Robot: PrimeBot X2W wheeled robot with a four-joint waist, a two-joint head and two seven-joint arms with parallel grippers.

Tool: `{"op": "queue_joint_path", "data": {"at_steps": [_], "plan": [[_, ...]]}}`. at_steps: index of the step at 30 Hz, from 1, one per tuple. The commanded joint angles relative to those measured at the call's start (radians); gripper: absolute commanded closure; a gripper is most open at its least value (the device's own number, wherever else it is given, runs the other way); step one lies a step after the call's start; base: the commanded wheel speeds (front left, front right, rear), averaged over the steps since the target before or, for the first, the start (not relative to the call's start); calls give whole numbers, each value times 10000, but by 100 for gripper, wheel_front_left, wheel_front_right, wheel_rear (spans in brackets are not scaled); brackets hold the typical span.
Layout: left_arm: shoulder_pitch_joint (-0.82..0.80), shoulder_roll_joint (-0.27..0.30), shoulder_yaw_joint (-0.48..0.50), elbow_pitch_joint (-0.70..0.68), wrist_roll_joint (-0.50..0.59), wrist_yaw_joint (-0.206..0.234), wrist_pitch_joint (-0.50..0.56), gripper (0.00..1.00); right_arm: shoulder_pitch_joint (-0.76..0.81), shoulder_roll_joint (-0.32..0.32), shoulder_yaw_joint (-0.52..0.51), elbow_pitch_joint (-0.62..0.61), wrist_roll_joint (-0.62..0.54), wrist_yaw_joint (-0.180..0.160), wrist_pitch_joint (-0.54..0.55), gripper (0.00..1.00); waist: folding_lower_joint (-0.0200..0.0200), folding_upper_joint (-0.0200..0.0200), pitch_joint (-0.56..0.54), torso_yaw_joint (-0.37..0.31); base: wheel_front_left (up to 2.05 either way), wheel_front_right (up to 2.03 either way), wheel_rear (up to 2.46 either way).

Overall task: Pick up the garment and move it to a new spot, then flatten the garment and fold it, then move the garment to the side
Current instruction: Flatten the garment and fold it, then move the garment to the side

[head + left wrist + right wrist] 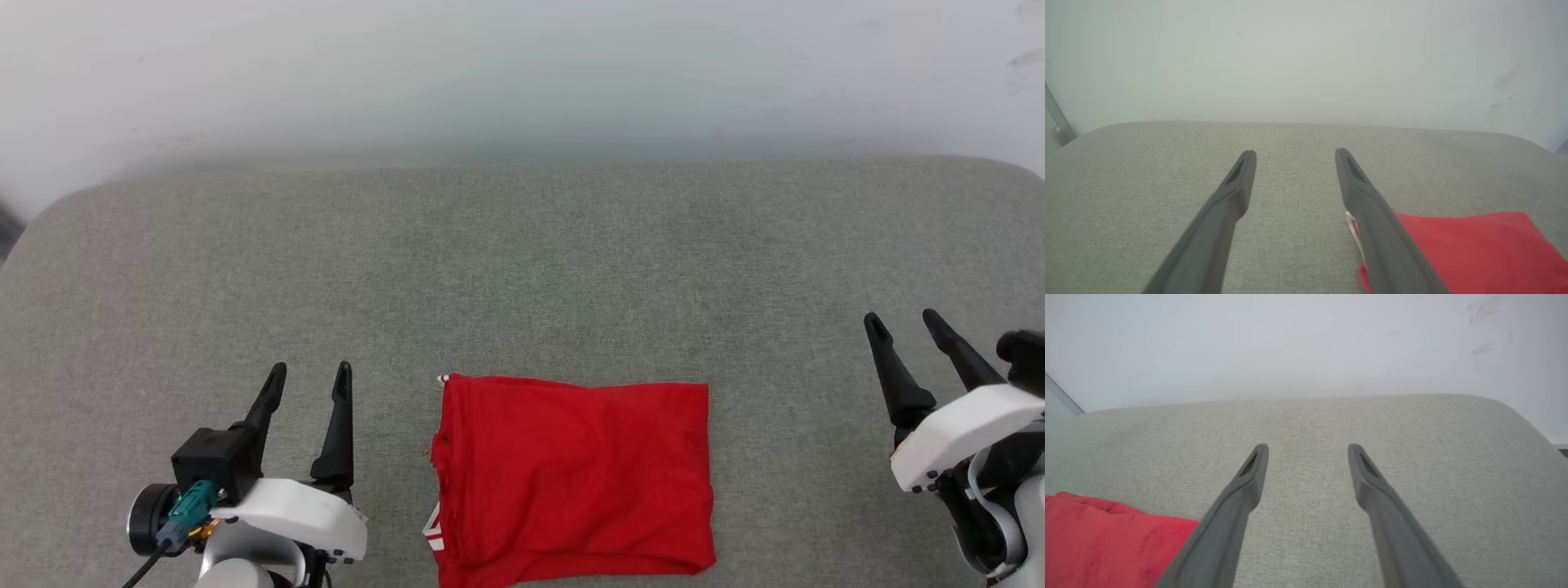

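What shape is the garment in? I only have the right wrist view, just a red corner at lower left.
Observer: Head view shows the garment folded into a neat rectangle, lying flat on the grey cushion.
Operator: Other arm holding it?
Observer: No. Left pincer is open, beside the garment's left edge, and the head view shows a gap between them.
Operator: Any print showing?
Observer: No lettering, just a bit of white striped trim peeking out at the fold's left edge.
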Motion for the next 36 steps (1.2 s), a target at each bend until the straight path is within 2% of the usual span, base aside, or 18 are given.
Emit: {"op": "queue_joint_path", "data": {"at_steps": [1,5,10,22,30,33,36], "plan": [[169,96,133,34,-29,68,-73,0,301,223,-244,-334,-260,0,-327,0,0,0,-136,-135,0,0,0],[503,143,380,52,-95,97,-100,0,1123,605,-675,-1277,-930,0,-920,0,0,0,-298,-203,0,0,0],[858,107,573,39,-107,90,-134,0,2015,1021,-840,-2336,-1456,-2,-1080,0,0,0,-499,-183,0,0,0],[1231,45,854,-86,184,107,-157,0,3263,1624,-1220,-4337,-2212,-2,-382,0,0,0,-720,-226,0,0,0],[1107,-6,929,-95,375,6,-159,0,3481,1840,-1414,-4833,-2232,-2,97,0,0,0,-663,-237,0,0,0],[995,-90,1030,-141,429,-28,-159,0,3513,1782,-1942,-4747,-1798,-2,634,0,0,0,-596,-205,0,0,0],[924,-218,1143,-251,527,-80,-160,0,3389,1539,-2796,-4329,-1026,-2,1653,0,0,0,-481,-136,0,0,0]]}}
